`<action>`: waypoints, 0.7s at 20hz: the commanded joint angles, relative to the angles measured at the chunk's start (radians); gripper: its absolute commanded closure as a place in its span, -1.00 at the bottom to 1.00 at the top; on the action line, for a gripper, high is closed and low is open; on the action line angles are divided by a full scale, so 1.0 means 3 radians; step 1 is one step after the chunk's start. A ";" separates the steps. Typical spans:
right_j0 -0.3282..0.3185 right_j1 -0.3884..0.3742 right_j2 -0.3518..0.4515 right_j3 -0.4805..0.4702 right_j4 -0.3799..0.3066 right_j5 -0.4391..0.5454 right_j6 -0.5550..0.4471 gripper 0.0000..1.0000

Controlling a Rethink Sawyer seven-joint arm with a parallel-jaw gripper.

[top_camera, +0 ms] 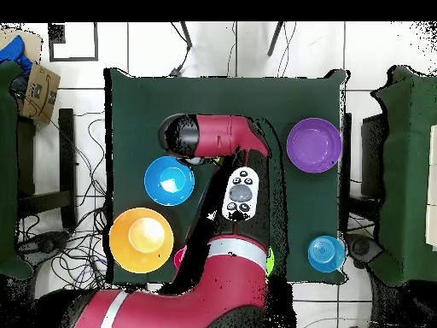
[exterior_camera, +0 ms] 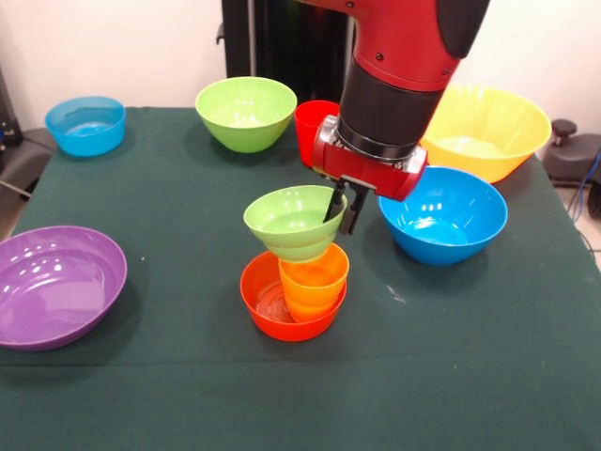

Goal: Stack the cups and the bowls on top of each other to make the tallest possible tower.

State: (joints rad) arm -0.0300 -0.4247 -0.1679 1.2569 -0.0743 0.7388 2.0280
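Tower (exterior_camera: 296,282) hidden under arm overhead; claw (exterior_camera: 340,209) pinching small green bowl (exterior_camera: 294,222) rim; red cup (exterior_camera: 311,129) half-hidden behind.

In the overhead view, the tower is covered entirely by the arm (top_camera: 218,141), as is most of the large green bowl (top_camera: 270,259). In the front view, the red cup (exterior_camera: 310,127) is partly hidden behind the claw (exterior_camera: 340,209). The purple bowl (exterior_camera: 58,285) is cut by the left picture edge.

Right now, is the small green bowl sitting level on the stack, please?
Tilted: the small green bowl leans on the yellow-orange cup, with the gripper at its rim.
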 commanded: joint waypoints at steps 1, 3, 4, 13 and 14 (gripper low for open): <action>0.0110 0.0223 0.0233 -0.0193 -0.0212 0.0409 -0.0132 1.00; 0.0122 0.0227 0.0216 -0.0246 -0.0225 0.0509 -0.0168 1.00; 0.0123 0.0227 0.0214 -0.0258 -0.0224 0.0533 -0.0174 1.00; -0.0043 0.0145 0.0454 -0.0219 -0.0103 0.0409 -0.0327 1.00; -0.0039 0.0150 0.0450 -0.0255 -0.0101 0.0466 -0.0317 1.00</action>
State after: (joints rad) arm -0.0255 -0.4227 -0.1609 1.2250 -0.0743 0.7794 2.0280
